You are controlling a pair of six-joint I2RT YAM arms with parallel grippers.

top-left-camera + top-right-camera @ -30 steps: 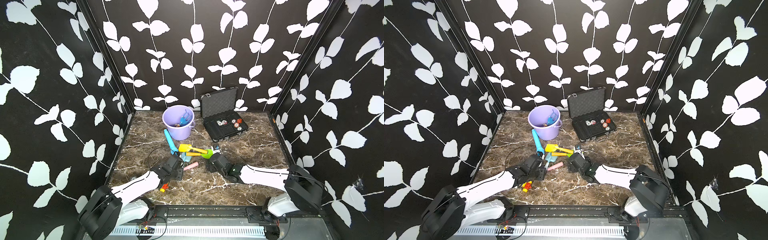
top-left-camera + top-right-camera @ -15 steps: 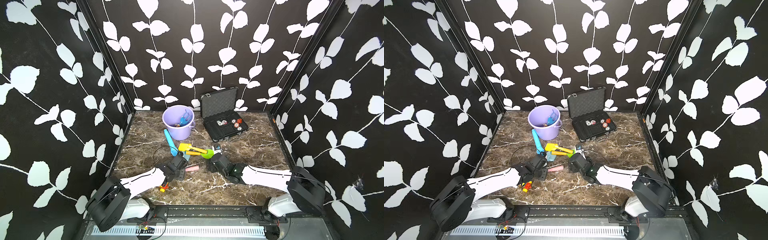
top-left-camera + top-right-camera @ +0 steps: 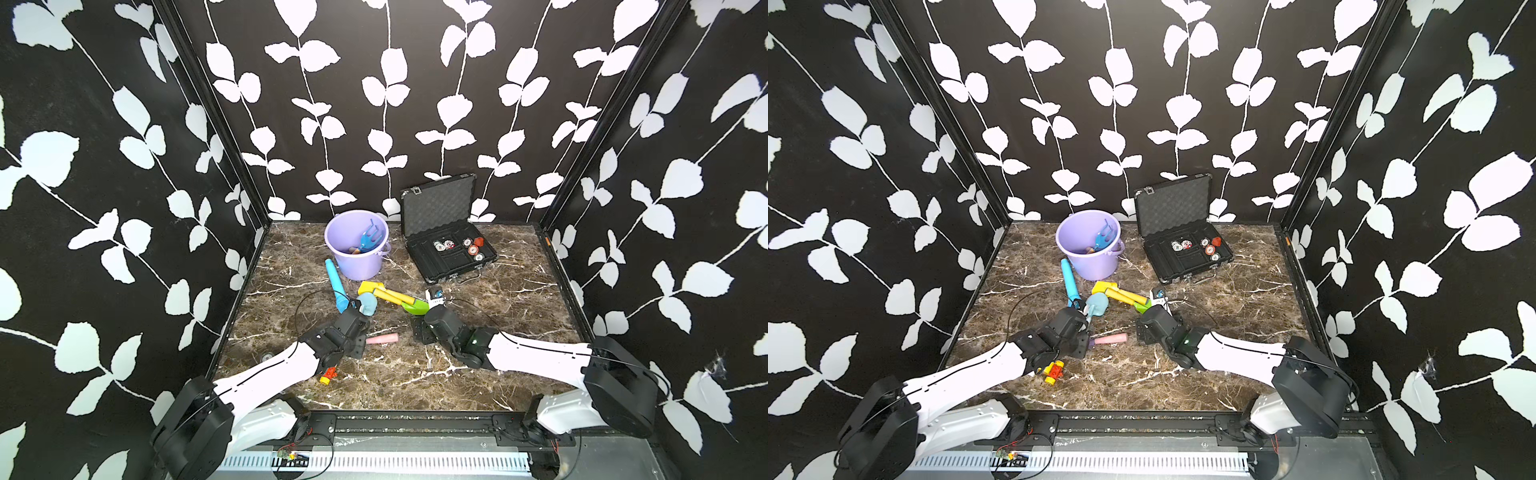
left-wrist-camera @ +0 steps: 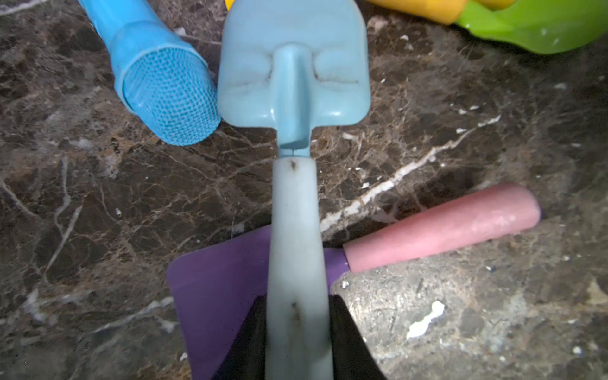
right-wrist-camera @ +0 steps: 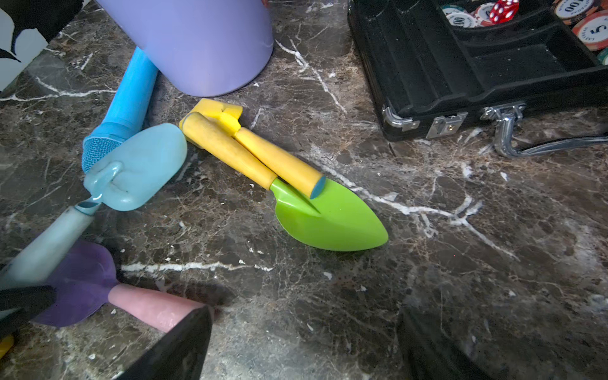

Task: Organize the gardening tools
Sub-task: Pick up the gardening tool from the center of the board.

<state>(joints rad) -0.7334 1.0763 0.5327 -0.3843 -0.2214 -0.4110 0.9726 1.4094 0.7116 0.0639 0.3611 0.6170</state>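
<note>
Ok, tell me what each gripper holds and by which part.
The left gripper is shut on the pale blue spade, clamping the end of its handle. The right gripper is open and holds nothing.

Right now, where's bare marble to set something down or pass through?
Bare: the wide patch in front of the black case, beside the right wall; the strip between the blue cylinder and the left wall. Crowded: the middle, in front of the bucket, where teal spade, yellow spade, green trowel and purple spade cluster.
</note>
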